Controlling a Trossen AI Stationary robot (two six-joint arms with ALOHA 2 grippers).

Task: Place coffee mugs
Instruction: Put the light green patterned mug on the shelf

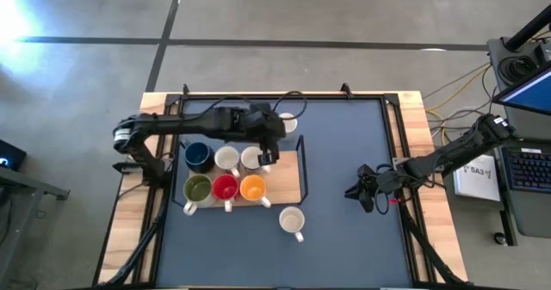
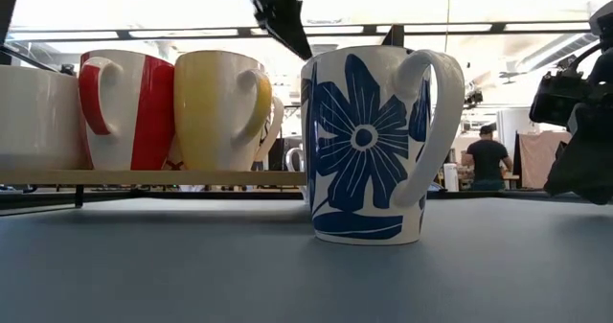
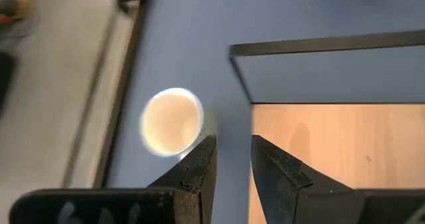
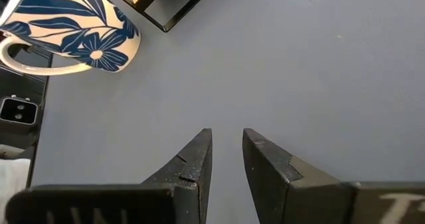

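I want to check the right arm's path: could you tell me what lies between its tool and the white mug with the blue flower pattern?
Only bare blue mat: the high view shows nothing between the right tool and the flowered mug.

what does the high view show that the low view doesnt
Only the high view shows the full layout: six mugs in two rows on the wooden tray, namely dark blue mug, two white mugs, olive green mug, red mug and orange mug; another white mug at the far edge; the left gripper over the tray; the right gripper over bare mat.

Only the low view shows the blue flower pattern on the near mug and a person in the room behind.

Both show the flowered mug standing off the tray, nearer than the rows.
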